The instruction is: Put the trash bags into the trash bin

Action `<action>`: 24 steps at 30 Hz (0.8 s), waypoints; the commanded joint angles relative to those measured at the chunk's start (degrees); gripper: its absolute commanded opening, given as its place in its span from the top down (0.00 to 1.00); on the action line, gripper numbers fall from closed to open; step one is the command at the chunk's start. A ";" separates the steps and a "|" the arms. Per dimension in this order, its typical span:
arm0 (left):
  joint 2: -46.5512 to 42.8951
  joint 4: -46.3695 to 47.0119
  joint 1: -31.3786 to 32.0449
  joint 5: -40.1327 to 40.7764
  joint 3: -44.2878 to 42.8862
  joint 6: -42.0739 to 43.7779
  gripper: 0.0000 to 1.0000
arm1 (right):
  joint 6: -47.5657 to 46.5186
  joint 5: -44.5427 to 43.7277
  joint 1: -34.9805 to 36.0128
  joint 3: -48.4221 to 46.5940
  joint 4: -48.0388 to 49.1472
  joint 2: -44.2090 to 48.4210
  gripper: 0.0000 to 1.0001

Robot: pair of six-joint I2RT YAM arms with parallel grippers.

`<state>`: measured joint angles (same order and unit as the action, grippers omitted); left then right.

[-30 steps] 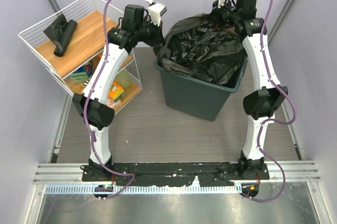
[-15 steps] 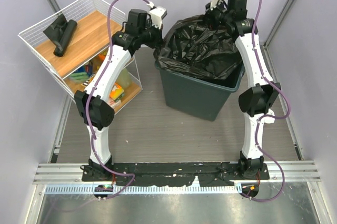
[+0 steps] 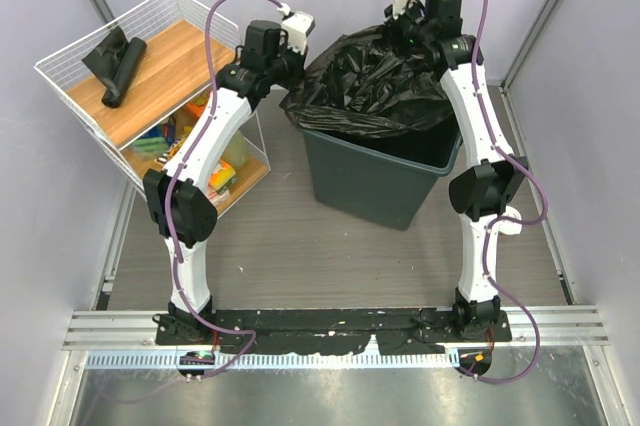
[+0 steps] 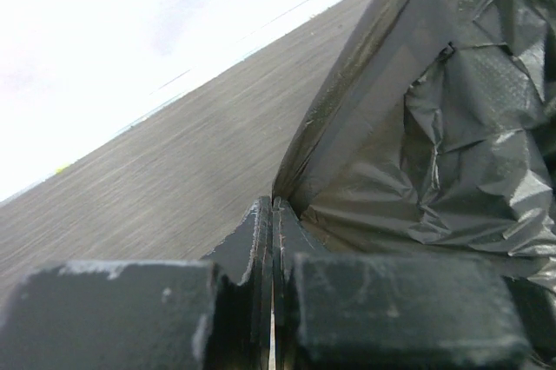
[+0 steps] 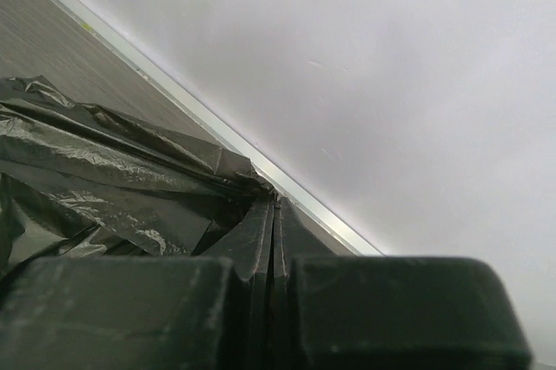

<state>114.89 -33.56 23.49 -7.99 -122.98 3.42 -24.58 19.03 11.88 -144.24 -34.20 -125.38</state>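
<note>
Both the left gripper (image 4: 272,214) and the right gripper (image 5: 273,214) pinch edges of a crinkled trash bag (image 3: 365,86) heaped over the trash bin (image 3: 375,181) at upper centre, seemingly not yet settled inside; a rolled trash bag (image 3: 118,66) lies on the wire shelf (image 3: 175,61) at upper left, untouched.

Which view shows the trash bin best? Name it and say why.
The top external view: the trash bin shows its front walls and near rim, with the trash bag bunched over its mouth. The left and right wrist views show crinkled bag plastic up close; no part of the bin is clearly seen.
</note>
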 commanded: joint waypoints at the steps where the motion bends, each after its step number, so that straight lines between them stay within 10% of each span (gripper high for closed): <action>1: -1.34 4.03 -0.28 3.94 -1.73 -0.34 1.00 | -1.35 -2.85 0.34 -3.06 2.38 -1.27 0.95; 18: -1.86 0.69 1.30 3.42 -1.04 6.07 1.00 | -4.69 -5.49 1.57 -2.10 1.24 -0.92 0.89; 24: -3.79 -3.26 1.39 2.45 -0.60 9.32 0.97 | -5.57 -7.42 1.48 -0.42 0.71 1.98 0.69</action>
<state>114.83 -34.65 24.75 -3.95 -123.00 9.63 -28.80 13.50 13.02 -145.23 -33.06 -128.29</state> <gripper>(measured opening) 0.012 0.264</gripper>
